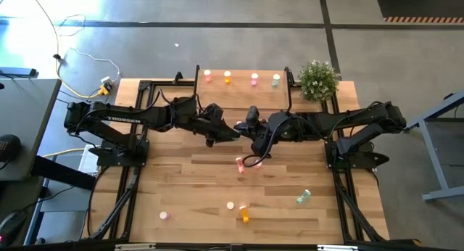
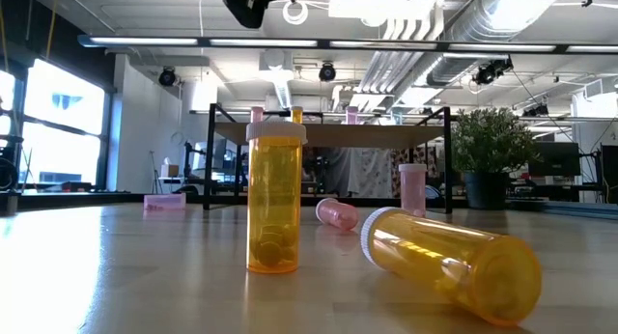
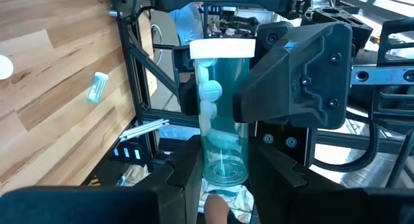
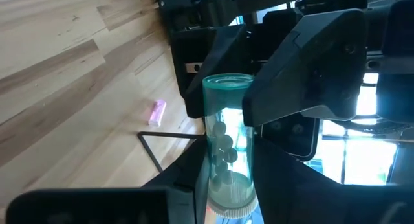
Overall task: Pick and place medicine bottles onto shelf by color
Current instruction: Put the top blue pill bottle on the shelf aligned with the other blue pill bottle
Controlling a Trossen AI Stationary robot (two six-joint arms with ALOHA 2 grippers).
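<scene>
Meeting mid-frame in your high view: left gripper (image 1: 233, 129) and right gripper (image 1: 242, 127), both clamped on one teal bottle (image 3: 222, 120), opposite ends. Shelf (image 1: 246, 91) upper centre, four bottles on it. Others scattered lower frame.

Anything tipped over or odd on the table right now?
Yes. One orange bottle lies on its side beside an upright one, and a pink bottle lies tipped behind them. Oddly, both grippers pinch one teal bottle.
</scene>
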